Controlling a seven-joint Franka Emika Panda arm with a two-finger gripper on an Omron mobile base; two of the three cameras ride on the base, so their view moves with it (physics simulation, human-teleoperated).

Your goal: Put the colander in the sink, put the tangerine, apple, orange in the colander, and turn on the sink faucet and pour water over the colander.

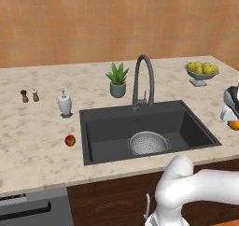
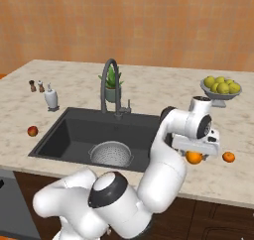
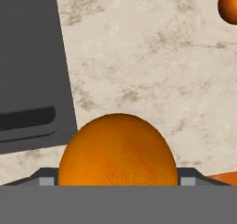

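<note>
Colander: one colander (image 1: 148,143) sits in the one sink (image 1: 100,127), below the sink faucet (image 1: 143,80).
Apple: one apple (image 1: 70,140) on the desk (image 1: 37,141), left of the basin.
Orange fruits: two, a larger one (image 2: 194,157) between the spread claw (image 2: 195,153) fingers, a smaller (image 2: 228,156) beside it.
Lemons: several in one bowl (image 2: 219,99).
</note>
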